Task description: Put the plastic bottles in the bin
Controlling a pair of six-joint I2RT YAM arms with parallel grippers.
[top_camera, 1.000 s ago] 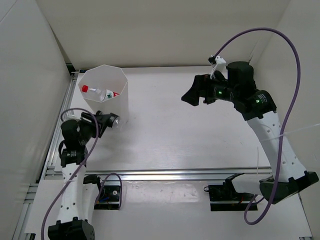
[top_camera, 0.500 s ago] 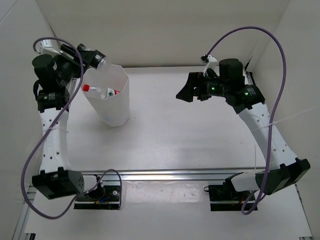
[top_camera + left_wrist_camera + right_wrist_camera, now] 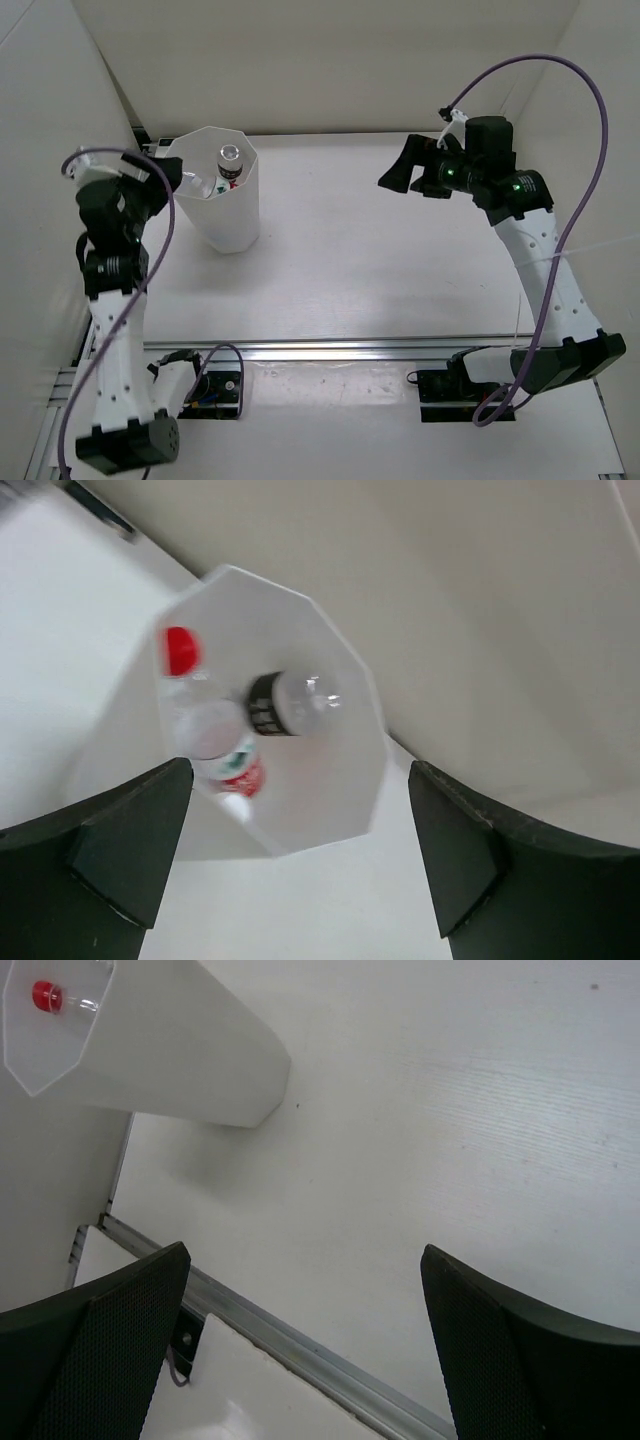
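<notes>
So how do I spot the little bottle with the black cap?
Find the tall white bin at the far left of the table. Look into its open top. Pick the short clear bottle with a black cap, not the red-capped bottle beside it.

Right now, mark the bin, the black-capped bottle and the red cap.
bin (image 3: 235, 215), top external view, on its front wall.
black-capped bottle (image 3: 308, 692), left wrist view, on its clear body.
red cap (image 3: 180, 651), left wrist view, on the cap's top.
</notes>
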